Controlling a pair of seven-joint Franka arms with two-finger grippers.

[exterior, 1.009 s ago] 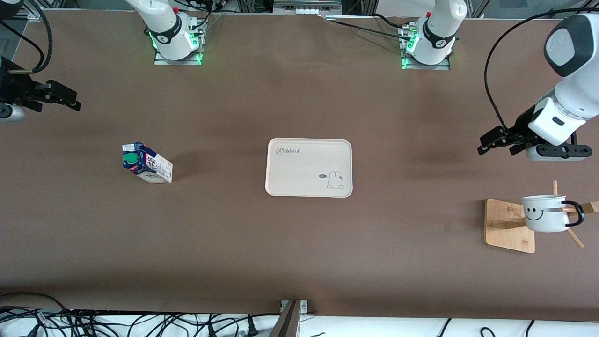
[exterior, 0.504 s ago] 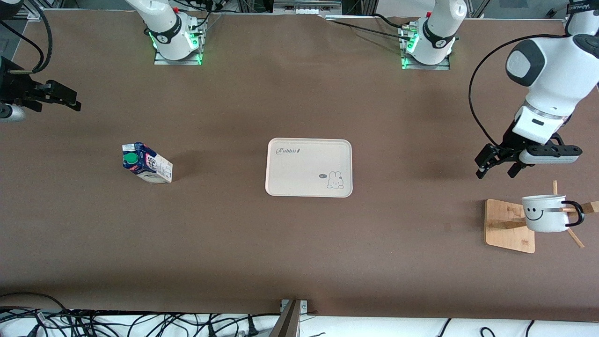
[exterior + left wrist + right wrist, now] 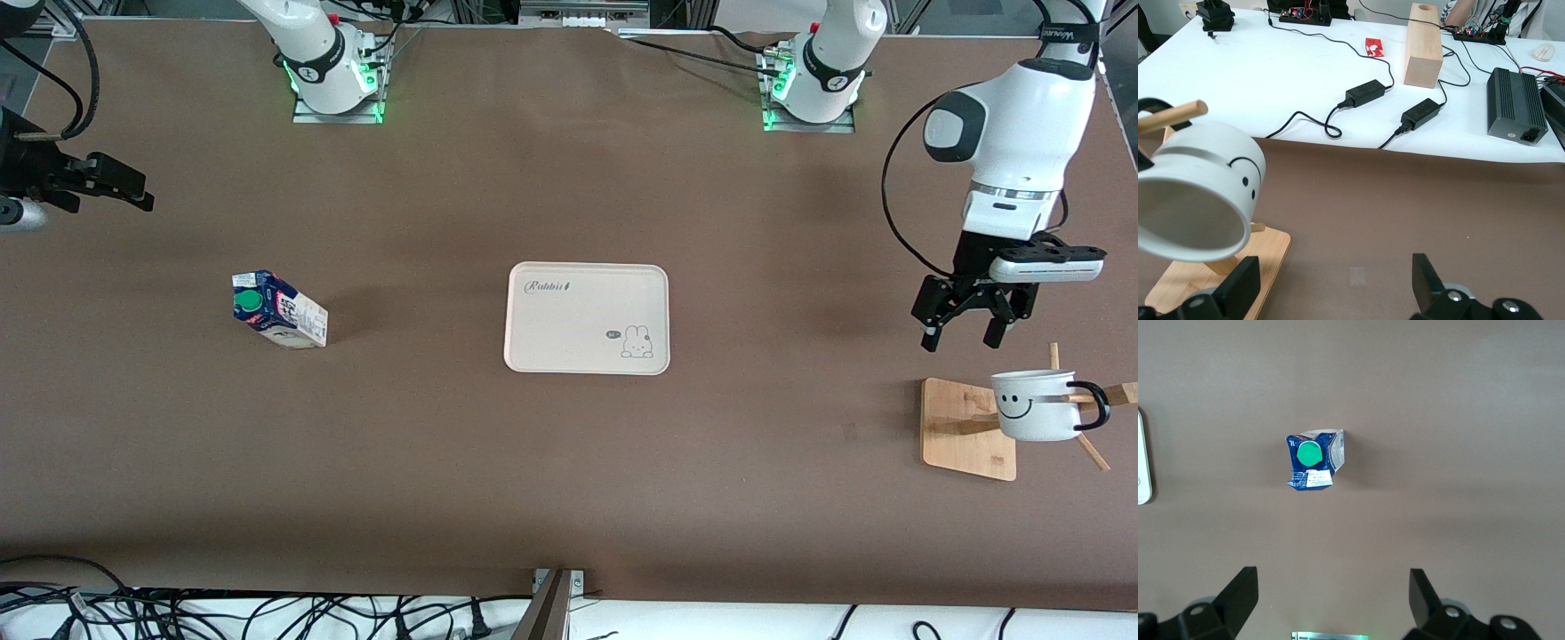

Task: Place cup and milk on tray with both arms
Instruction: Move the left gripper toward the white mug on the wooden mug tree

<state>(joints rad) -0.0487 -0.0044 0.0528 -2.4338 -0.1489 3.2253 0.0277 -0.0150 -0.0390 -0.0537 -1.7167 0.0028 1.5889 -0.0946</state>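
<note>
Jaws, front view: the left gripper is hanging with jaws spread and nothing between them, over bare desk beside the bamboo rack at the left arm's end. The right gripper is waiting over the edge at the right arm's end, jaws also spread and unloaded. The tray is lying mid-desk, carrying nothing. The milk is standing between the tray and the right arm's edge. The cup is hanging on a rack peg, not yet taken.

Left wrist view: the cup is showing its open mouth, peg through the handle; jaws are gaping below.

Right wrist view: the milk is sitting green cap up, well clear of the jaws.

Risk: a sideways pull on the cup is likely to snag the handle on the peg and tip the rack.
</note>
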